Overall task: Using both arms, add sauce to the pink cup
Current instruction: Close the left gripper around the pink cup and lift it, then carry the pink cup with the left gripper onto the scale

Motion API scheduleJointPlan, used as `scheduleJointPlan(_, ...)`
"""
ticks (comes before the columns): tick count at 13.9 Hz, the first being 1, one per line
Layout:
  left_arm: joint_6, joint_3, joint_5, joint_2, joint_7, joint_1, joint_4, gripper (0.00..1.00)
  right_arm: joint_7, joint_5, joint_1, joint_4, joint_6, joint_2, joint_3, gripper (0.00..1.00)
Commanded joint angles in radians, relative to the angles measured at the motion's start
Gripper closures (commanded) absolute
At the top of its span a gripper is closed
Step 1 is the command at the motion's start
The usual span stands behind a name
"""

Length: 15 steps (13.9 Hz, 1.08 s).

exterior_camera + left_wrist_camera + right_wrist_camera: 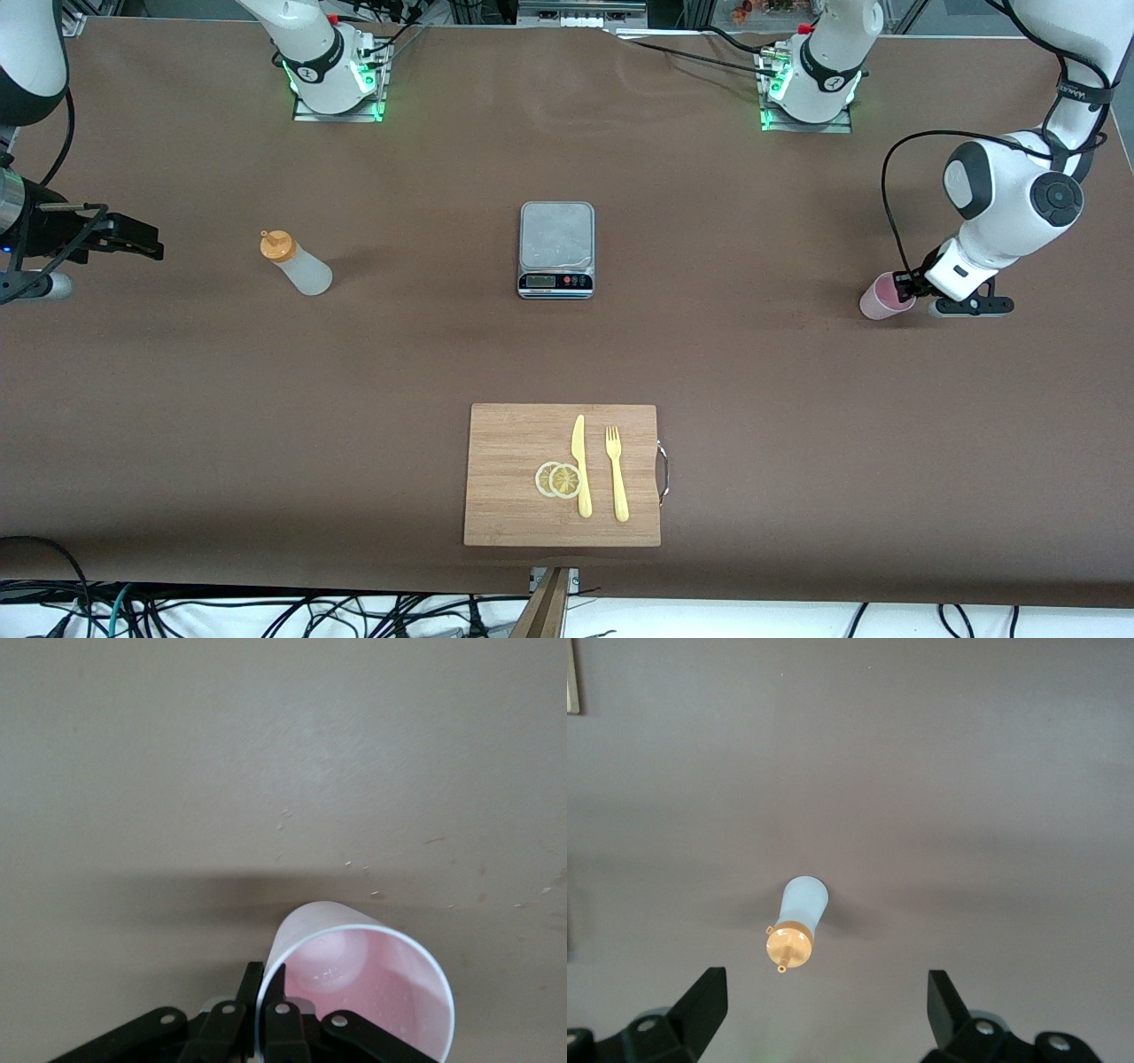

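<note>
Looking at the table (177, 399), this is sitting right at the beginning, nothing poured yet. I'm using the scale (555, 249) in the middle as my reference point.

The left arm (1010, 204) is reaching down well off toward its own end of the table from the scale, and the left gripper (905, 285) is pinching the wall of the pink cup (883, 297), one finger inside the rim and one outside. The cup is looking empty in the left wrist view, just pink plastic at the bottom (354, 992). I can't tell if it's resting on the table or just lifting off.

The right arm (27, 62) is hanging out toward the other end, with the right gripper (151, 244) spread wide and holding nothing. It's pointing at the sauce (297, 263), which is standing upright between that gripper and the scale, orange cap on, untouched.

The cutting board (563, 474) with knife (580, 465), fork (617, 474) and lemon slices (558, 479) is sitting nearer the camera than the scale, not involved.

So I'm guessing: cup grab is basically happening, bottle grab, bringing them together and squeezing are all waiting.
</note>
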Motion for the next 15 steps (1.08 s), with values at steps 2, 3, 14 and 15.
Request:
scheduleJointPlan(2, -0.053, -0.100, 0.017, -0.046, -0.149, -0.007, 0.021, 1.00, -0.058, -0.015, -0.006, 0.007, -0.002, -0.001, -0.002, 0.00)
scheduleJointPlan(3, -0.087, -0.125, 0.010, -0.058, -0.186, -0.007, 0.036, 1.00, -0.070, -0.015, -0.006, 0.007, -0.001, 0.001, -0.002, 0.00)
scheduleJointPlan(14, -0.308, -0.669, -0.077, -0.057, -1.070, -0.024, 0.271, 1.00, -0.378, -0.017, -0.023, 0.001, 0.050, 0.019, -0.005, 0.00)
scheduleJointPlan(15, -0.308, -0.696, -0.075, -0.038, -1.143, -0.051, 0.289, 1.00, -0.446, -0.012, -0.033, -0.003, 0.066, 0.019, -0.005, 0.00)
